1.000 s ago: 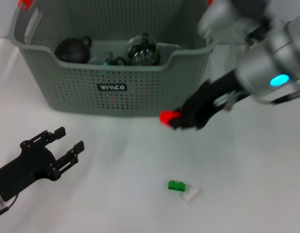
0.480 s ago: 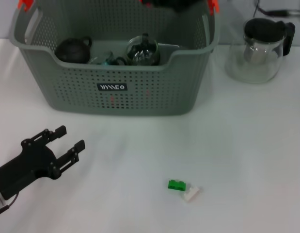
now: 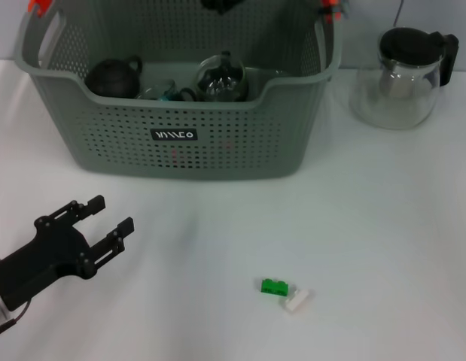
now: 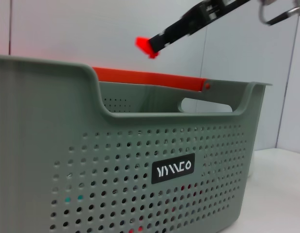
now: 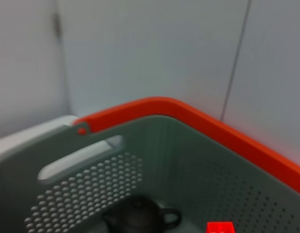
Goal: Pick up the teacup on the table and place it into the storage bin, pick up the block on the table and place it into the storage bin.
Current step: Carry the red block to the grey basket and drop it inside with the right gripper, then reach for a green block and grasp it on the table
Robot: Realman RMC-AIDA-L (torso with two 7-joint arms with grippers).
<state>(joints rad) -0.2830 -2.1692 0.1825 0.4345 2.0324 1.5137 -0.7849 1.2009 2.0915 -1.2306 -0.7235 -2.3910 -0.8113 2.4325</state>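
The grey-green storage bin (image 3: pixel 217 143) stands at the back of the table. My right gripper (image 4: pixel 157 41) hangs above it, shut on a small red block (image 4: pixel 147 46). The same red block (image 5: pixel 220 227) shows over the bin's inside in the right wrist view. In the head view only a dark tip of the right gripper (image 3: pixel 221 4) shows at the top edge. A green block (image 3: pixel 275 286) and a white block (image 3: pixel 296 300) lie touching on the table in front. My left gripper (image 3: pixel 105 218) rests open and empty at the front left. No teacup shows on the table.
Inside the bin sit a black teapot (image 3: pixel 112 77), a glass teapot (image 3: pixel 221 77) and a small teal-tinted item (image 3: pixel 166 92) between them. A glass jug with a black lid (image 3: pixel 404 75) stands to the right of the bin.
My right arm has swung up from in front of the bin to above it, carrying the red block. The left arm has barely moved.
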